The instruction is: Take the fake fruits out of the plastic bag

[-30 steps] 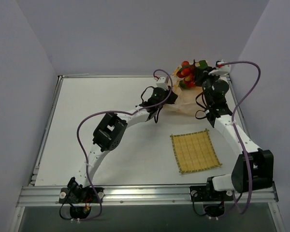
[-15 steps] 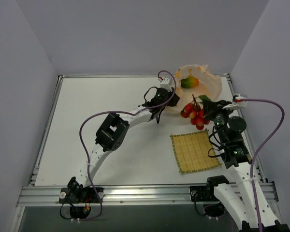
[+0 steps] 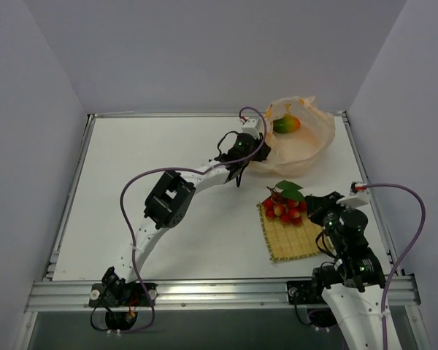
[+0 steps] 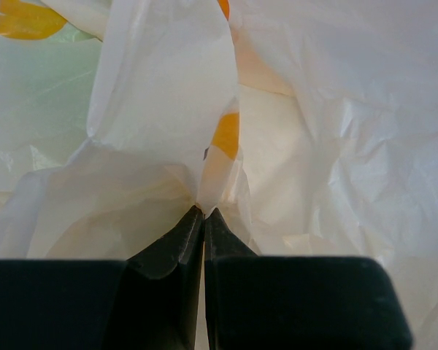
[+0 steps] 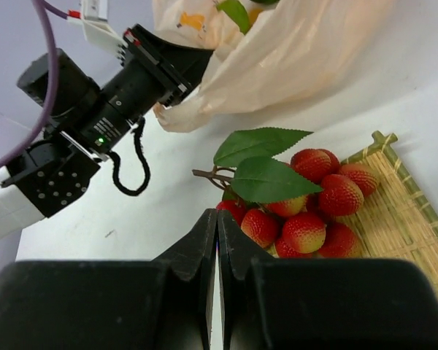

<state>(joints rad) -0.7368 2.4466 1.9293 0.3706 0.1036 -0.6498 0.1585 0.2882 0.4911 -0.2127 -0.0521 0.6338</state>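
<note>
**White bench [image 3: 168,146], one fruit out**

Closest to me, the right jaws are pressed tight together, tips clear of the red berry bunch [image 5: 314,197]. They do not pinch any of it. The bunch sits on a corner of the yellow mat [image 5: 401,219], out of the bag. Farther off, the left jaws are squeezed on a fold of the plastic bag [image 4: 336,146]. The mango [image 3: 286,125] lies inside it. I think more fruit needs pulling out.
</note>
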